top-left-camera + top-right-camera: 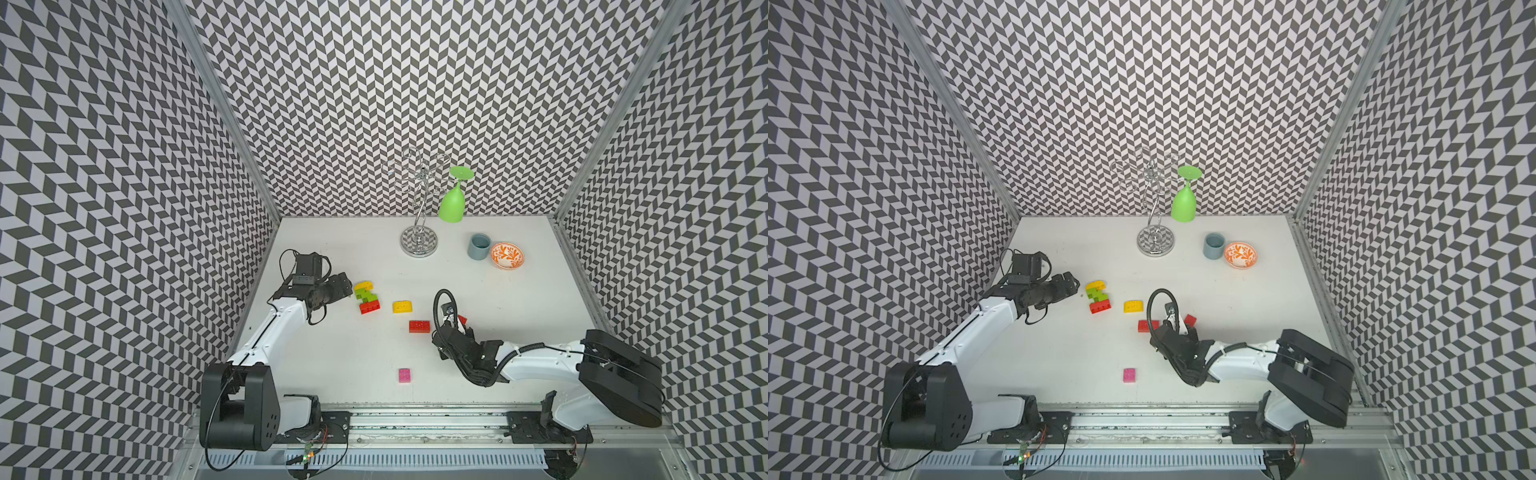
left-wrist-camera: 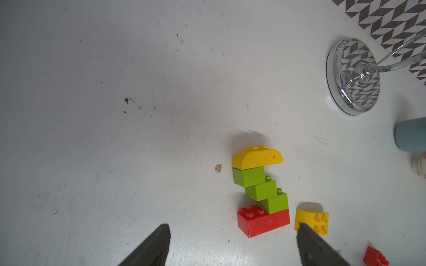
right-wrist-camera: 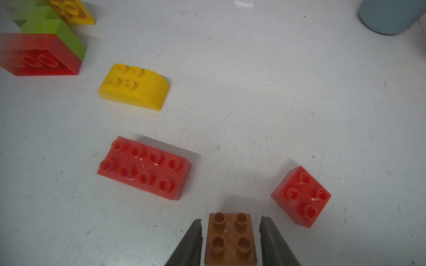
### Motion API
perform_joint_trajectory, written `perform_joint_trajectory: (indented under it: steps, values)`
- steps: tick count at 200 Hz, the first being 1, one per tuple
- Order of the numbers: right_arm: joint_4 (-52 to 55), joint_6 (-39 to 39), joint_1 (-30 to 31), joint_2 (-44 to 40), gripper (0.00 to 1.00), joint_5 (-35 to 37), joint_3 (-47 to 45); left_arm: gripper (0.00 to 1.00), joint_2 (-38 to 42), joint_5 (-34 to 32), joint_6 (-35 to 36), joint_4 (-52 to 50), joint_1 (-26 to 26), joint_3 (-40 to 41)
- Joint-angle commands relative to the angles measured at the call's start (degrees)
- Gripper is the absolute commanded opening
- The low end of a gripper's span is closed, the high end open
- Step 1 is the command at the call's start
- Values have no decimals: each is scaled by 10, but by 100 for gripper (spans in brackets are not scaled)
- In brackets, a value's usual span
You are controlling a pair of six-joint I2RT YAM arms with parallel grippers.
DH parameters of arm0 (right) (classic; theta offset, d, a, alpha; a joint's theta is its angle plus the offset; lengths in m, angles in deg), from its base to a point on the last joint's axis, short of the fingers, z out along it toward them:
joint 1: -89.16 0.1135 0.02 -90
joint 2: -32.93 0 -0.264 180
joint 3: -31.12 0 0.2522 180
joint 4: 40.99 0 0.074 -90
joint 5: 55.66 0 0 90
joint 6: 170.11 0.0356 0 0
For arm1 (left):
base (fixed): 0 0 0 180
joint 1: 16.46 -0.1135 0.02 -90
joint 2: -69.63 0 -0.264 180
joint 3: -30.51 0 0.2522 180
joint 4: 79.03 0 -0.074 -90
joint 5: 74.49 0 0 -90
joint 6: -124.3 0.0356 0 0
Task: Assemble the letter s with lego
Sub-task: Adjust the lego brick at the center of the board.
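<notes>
With the back wall as 12 o'clock in both top views, the left gripper (image 1: 347,286) hangs close to the 9 o'clock edge of the table (image 1: 332,357), fingers spread wide and holding nothing. Just at its 3 o'clock lies the stack (image 1: 365,297): a rounded yellow, three stepped greens and a long red, all joined. The loose yellow brick (image 1: 402,306) lies at the stack's 4 o'clock. The long red brick (image 1: 419,326) is at that one's 5 o'clock, with bare table between them. The pink brick (image 1: 404,375) lies alone toward the 6 o'clock edge.

The right gripper (image 3: 230,221) is slightly parted around the brown brick (image 3: 230,239), with a thin gap on each side. The small red brick (image 3: 300,197) lies near it. The stand (image 1: 419,241), cup (image 1: 479,246) and bowl (image 1: 507,255) sit by the 1 o'clock back edge, with wide bare table in front of them.
</notes>
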Motion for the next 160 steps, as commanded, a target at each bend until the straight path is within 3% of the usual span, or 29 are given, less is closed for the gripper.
perform_joint_trajectory:
  steps: [1, 58, 112, 160]
  values:
    - [35, -1, 3, -32, 52, -3, 23, 88, 8, -4, 4, 5, -3, 1]
    - [64, -12, 3, -51, 59, -17, 37, 88, 10, -6, 4, 5, -3, 2]
    - [204, -121, -16, -27, 57, -133, 130, 87, 10, -5, 5, 5, -3, 3]
    - [295, -150, -74, -10, 55, -223, 179, 87, 8, -3, 5, 6, -3, 3]
